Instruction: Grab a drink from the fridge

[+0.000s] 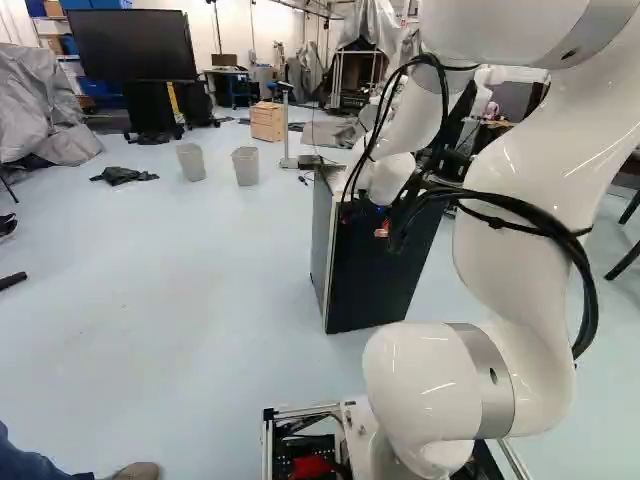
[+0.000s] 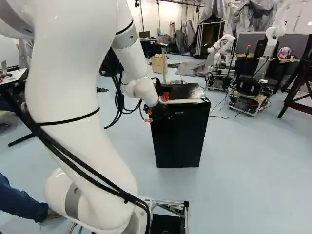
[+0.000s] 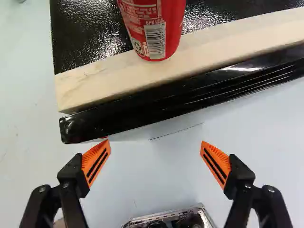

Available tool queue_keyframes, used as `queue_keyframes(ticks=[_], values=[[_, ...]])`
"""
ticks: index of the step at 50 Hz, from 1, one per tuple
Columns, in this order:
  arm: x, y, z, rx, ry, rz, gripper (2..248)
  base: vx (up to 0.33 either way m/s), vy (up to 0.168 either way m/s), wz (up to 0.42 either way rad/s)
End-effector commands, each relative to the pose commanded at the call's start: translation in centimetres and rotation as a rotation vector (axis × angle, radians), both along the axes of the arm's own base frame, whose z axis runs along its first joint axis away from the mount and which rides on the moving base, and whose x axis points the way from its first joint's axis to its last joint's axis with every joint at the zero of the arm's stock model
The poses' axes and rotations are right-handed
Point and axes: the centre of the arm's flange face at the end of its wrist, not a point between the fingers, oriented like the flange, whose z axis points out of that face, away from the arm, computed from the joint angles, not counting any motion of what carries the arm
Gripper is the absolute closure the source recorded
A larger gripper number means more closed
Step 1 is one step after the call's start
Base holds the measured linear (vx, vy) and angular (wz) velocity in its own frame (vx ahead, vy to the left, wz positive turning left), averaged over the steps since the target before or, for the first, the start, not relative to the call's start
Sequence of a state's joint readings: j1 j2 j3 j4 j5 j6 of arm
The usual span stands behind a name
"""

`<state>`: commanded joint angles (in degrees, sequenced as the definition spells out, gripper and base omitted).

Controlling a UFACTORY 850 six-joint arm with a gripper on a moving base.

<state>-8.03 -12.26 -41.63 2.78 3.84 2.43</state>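
Gripper (image 2: 157, 113), one, black: jaws released, standing wide apart. Pads (image 3: 96, 161), two, orange, angled toward each other. Can (image 3: 154, 28), one, red, the drink: upright ahead of the jaws, outside their gap, on top of the black fridge (image 2: 178, 139). Strip (image 3: 213, 54), one, pale wood: between can and jaws, lying crosswise. Edge (image 3: 185, 97), glossy black: nearer the jaws, just beyond the strip from the can.

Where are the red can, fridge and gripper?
Red can (image 3: 153, 33): wrist view, its printed side.
Fridge (image 2: 179, 139): right base view, its black front.
Gripper (image 3: 155, 141): wrist view, midway between its open fingertips.
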Motion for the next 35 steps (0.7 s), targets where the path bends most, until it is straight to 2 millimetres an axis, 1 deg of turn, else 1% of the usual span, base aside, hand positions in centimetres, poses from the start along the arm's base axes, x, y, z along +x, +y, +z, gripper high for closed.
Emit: queue_keyframes(ticks=[35], values=[[0.35,-0.07,0.25,-0.009,-0.047,-0.001,3,0.0,0.0,0.0]])
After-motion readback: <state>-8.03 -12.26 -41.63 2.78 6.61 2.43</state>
